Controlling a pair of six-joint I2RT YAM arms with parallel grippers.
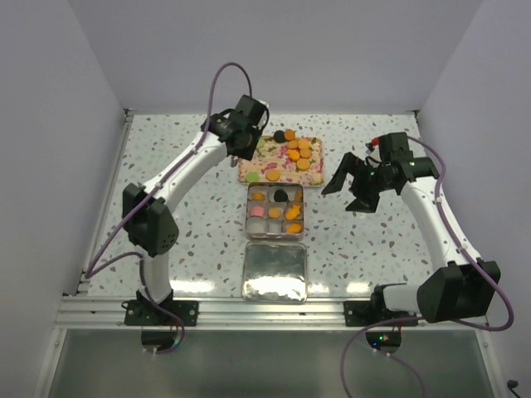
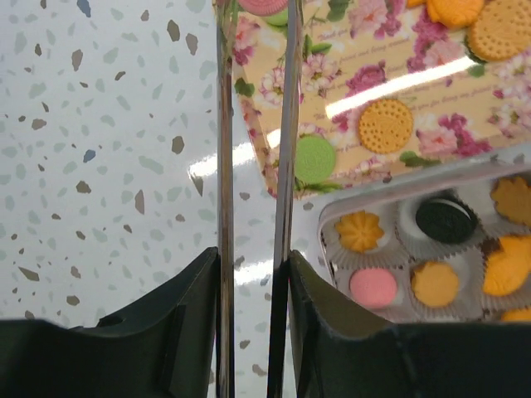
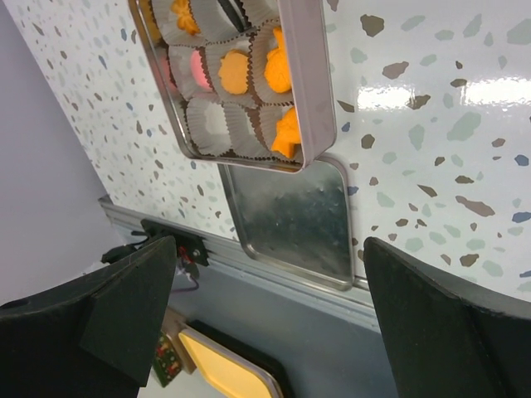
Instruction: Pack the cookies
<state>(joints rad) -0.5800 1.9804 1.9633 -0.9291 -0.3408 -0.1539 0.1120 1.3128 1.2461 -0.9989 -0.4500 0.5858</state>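
top view: left arm reaches to upper centre of frame, left gripper [image 1: 253,148] over the left end of the tray [image 1: 286,172]. right gripper [image 1: 348,189] hangs right of centre above the table [image 1: 191,191], beside the tin [image 1: 249,211] and touching nothing, fingers spread wide and released, nothing between them. cookies [image 1: 296,150]: a loose group, mostly orange, on the upper right part of the tray, one orange near its lower left corner; more sit in the tin just below the tray, in paper cups [image 3: 211,124], one to a compartment. lid [image 1: 275,267] lies flat below the tin, shiny side up, near the bottom edge of the table. left wrist view: two thin metal blades [image 2: 224,166] run from the dark fingers up the frame, a narrow gap between them. pink cookie [image 2: 261,4] sits in that gap at the top edge of the frame, cut off by the frame; cannot tell whether the blades pinch it or only flank it. green cookie [image 2: 315,159] lies on the tray just right of the blades, apart from them; an orange round one further right. tin corner at lower right of that view holds orange, black and pink pieces. right wrist view: tin at upper left, lid below it.
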